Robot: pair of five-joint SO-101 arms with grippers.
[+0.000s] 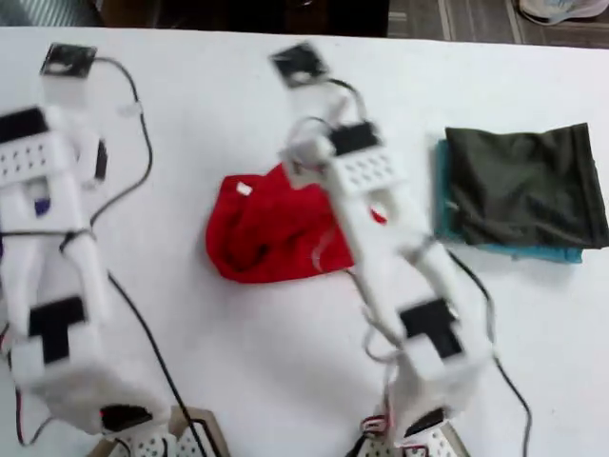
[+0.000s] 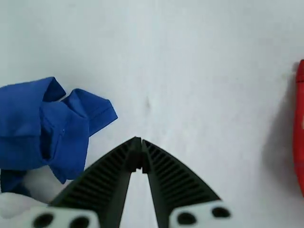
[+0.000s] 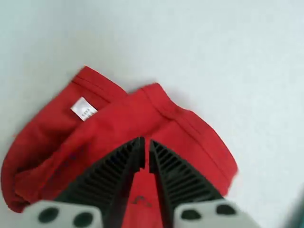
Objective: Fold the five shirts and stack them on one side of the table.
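Note:
A crumpled red shirt (image 1: 271, 233) lies mid-table with its white label (image 3: 83, 109) facing up. My right arm (image 1: 366, 171) stretches over its right side. The right gripper (image 3: 145, 153) hangs above the red cloth (image 3: 118, 128), shut, with nothing visibly pinched. In the left wrist view a crumpled blue shirt (image 2: 45, 126) lies on the white table beside my left gripper (image 2: 141, 154), which is shut, holds nothing and is apart from the cloth. At the table's right side a folded dark green shirt (image 1: 523, 186) rests on a folded teal shirt (image 1: 533, 253).
The left arm (image 1: 52, 276) stands along the table's left side, with black cables (image 1: 143, 333) trailing across the surface. The red shirt's edge (image 2: 300, 137) reaches the border of the left wrist view. Bare white table (image 1: 219, 105) lies between the two arms.

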